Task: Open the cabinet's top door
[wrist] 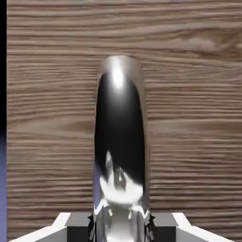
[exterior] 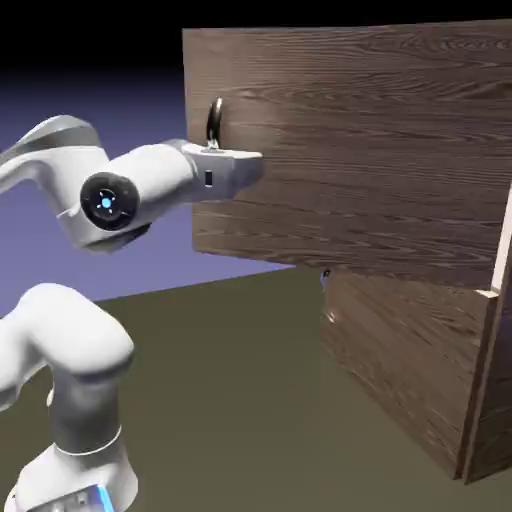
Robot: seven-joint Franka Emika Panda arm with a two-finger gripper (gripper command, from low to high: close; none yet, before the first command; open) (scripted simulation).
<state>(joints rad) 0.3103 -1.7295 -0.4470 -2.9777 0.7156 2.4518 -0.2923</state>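
Gripper on the handle of the top door.
Your jaws seem pinched on that slick, rigid metal loop; grip it mid-curve, since the stiff panel swings heavily.

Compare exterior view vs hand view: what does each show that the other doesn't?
Exterior only: the white arm, the lower wood-grain panel with its small handle, the olive table, and the dark wood-grain top door swung out from the cabinet's pale edge trim.

Hand only: the gripper closed around the base of the shiny curved metal handle, close up.

Both: the handle and the top door's wood grain.
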